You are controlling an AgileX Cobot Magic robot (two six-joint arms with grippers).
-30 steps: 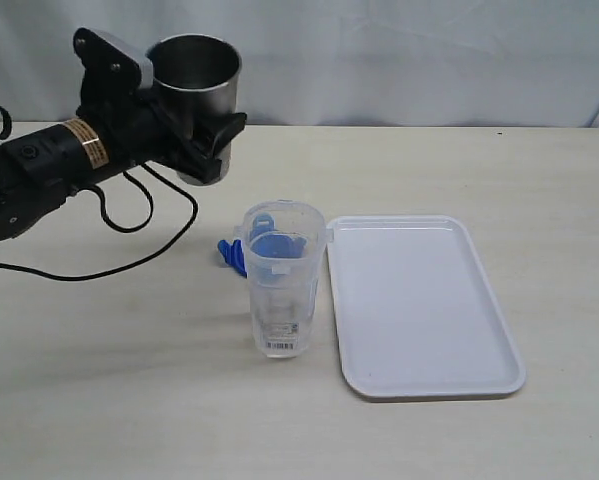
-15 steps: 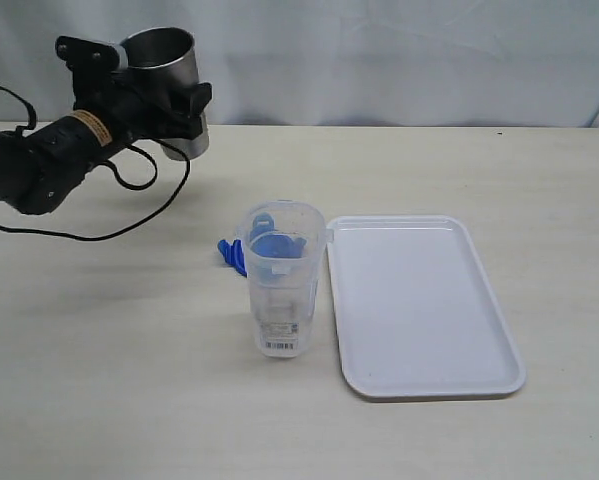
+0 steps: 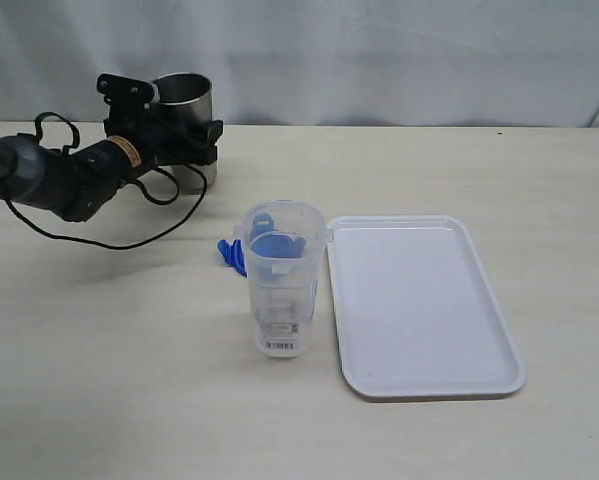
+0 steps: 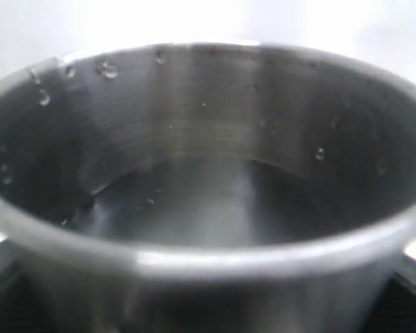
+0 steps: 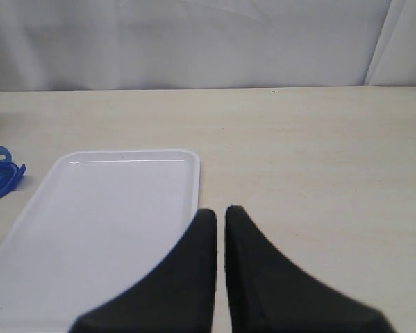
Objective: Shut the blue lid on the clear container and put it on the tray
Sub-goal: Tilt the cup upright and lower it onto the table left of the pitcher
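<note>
Container [image 3: 282, 285] looks light, slick and tippy, so grip mid-wall; left pincer [image 3: 176, 128] clasps tumbler [image 3: 189, 95], right pincer [image 5: 220, 222] pressed together.

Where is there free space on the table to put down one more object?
The tray is bare. The table is free left of the clear container toward the front, and right of the tray. Crowded: blue lid, container and tray edge sit close together.

We find the container [image 3: 282, 288] standing mid-table [image 3: 119, 390], the tray [image 3: 424, 310] just beside it on the right, the lid [image 3: 228, 254] behind it to the left, and the cup [image 3: 188, 98] far back left.
</note>
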